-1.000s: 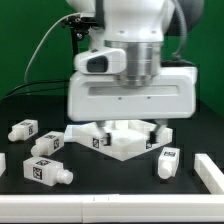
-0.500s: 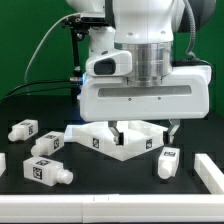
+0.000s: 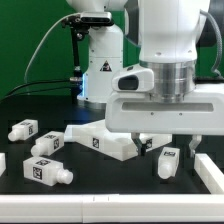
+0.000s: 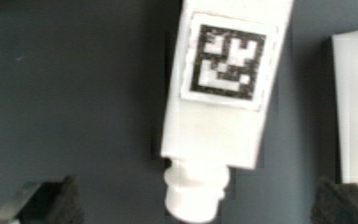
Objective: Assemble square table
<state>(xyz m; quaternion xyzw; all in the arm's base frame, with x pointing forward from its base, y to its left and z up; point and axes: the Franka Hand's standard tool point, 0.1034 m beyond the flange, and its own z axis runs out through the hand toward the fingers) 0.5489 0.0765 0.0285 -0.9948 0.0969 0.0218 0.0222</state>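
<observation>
You are near the very start, by my reading: no leg is fitted yet. Farthest from the hand (image 3: 168,146), toward the exterior view's left, three loose legs lie on the tabletop (image 3: 120,188): the first leg (image 3: 22,129), the second leg (image 3: 49,145) and the third leg (image 3: 48,171). Just beside the hand rests the square table slab (image 3: 108,141), with no leg in it that shows. Directly beneath the hand lies the fourth leg (image 3: 168,163). The fingers (image 4: 41,201) stand wide apart on either side of it, gripping nothing. All four legs are left to fit.
</observation>
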